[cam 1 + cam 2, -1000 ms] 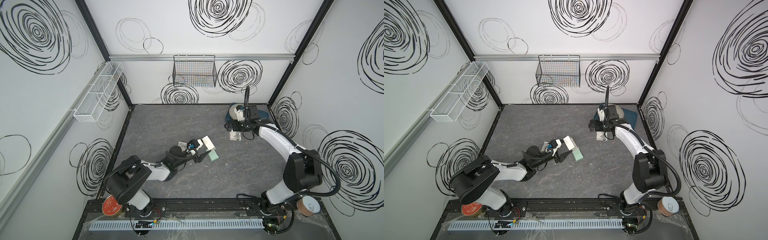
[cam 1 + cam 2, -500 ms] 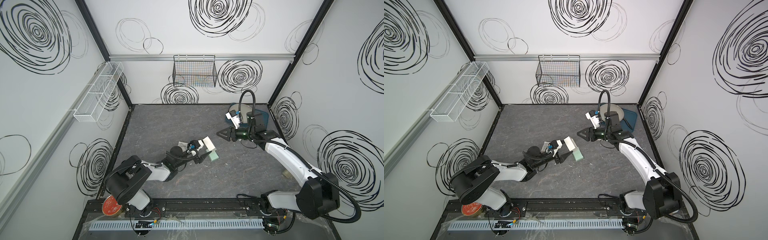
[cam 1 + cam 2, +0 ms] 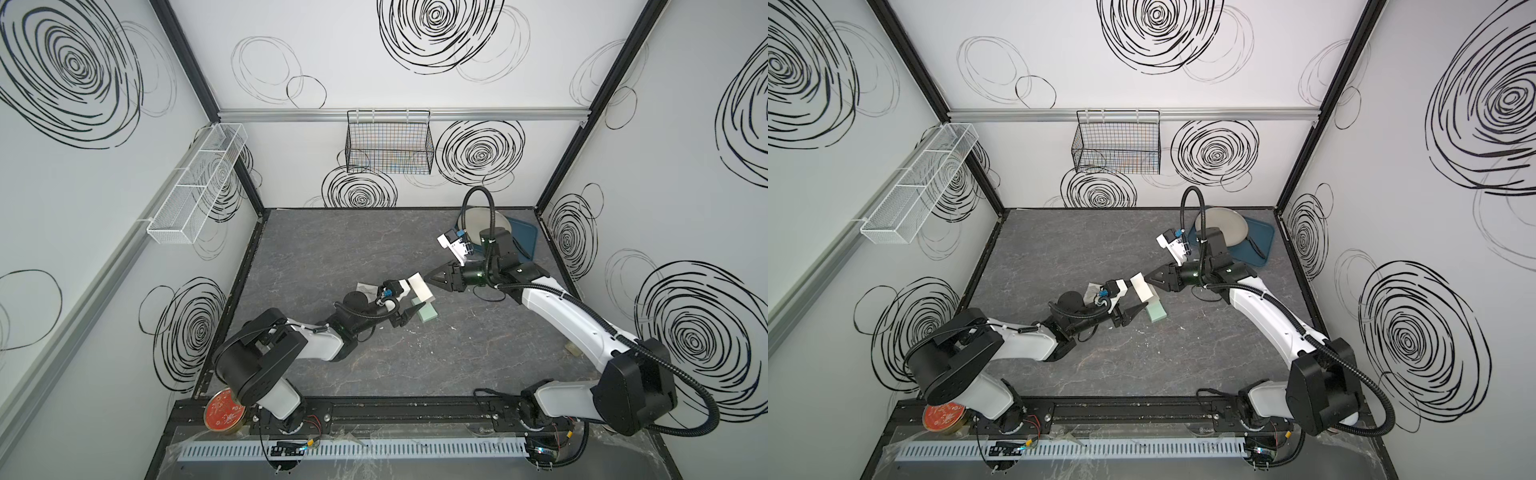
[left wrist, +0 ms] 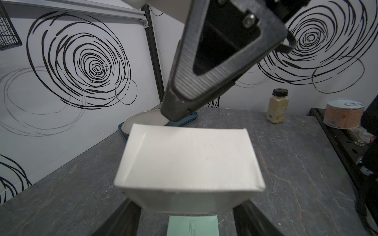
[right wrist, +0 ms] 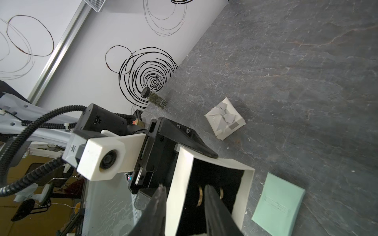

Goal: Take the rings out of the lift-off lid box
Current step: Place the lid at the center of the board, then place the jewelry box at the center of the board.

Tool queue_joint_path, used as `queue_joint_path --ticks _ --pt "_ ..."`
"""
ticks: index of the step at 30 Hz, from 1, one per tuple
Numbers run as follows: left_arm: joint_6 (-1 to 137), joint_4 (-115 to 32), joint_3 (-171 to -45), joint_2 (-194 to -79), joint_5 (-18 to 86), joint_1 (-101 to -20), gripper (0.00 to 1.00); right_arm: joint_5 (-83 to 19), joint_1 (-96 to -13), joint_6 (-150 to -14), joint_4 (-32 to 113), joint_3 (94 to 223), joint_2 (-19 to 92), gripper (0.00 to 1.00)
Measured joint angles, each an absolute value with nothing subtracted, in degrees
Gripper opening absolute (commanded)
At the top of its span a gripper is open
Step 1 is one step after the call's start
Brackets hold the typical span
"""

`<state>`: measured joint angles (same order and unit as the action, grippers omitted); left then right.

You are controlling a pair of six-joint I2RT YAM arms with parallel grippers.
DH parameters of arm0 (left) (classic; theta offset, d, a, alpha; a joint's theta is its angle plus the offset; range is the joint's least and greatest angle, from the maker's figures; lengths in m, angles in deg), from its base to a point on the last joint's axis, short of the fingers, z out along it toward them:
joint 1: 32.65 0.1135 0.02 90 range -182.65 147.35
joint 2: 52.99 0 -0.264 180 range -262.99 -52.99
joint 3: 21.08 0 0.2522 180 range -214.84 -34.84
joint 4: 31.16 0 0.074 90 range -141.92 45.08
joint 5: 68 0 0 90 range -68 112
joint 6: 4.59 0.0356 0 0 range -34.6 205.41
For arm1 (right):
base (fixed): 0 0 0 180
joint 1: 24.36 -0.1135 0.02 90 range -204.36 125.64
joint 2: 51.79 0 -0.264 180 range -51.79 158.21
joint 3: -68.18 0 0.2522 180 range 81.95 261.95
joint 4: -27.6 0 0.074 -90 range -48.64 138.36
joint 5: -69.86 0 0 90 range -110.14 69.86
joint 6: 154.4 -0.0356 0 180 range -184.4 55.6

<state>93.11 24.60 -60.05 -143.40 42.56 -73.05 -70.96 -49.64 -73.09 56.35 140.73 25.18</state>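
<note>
Surroundings on the grey worktop: one white lid with a grey bow lies flat just beside the left wrist, which partly hides it in both top views. One mint-green flat box lies below the held box. One grey plate sits on one blue tray in the far right corner. Two spice jars are counted, one with pale powder near the right wall and one with green herbs at the foot of the left wall. One labelled can stands on the black frame edge, and one red-lidded tin sits by the left base. Two wire baskets hang on the walls, one black and one white. The left tool is clamped on the white box, held clear of the worktop and tipped with its open side toward the right tool. That tool's jaws stand narrowly apart just short of the box's open side, both fingers still outside; nothing is pinched. Two rings show inside the box, edge-on, one just beside a finger, which hides part of the interior. In the left wrist view the box's white underside blocks the interior.
</note>
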Motion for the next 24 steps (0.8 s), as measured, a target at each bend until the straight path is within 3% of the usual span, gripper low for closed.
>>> queue_joint_path --ticks 7,24 --pt "93.13 24.68 -60.49 -143.55 42.56 -73.05 0.72 -70.99 -50.09 -73.11 57.11 140.73 26.67 0.34" --pt "94.29 24.66 -60.90 -144.45 42.56 -73.05 0.74 -73.06 -51.32 -74.42 56.74 140.25 27.98 0.10"
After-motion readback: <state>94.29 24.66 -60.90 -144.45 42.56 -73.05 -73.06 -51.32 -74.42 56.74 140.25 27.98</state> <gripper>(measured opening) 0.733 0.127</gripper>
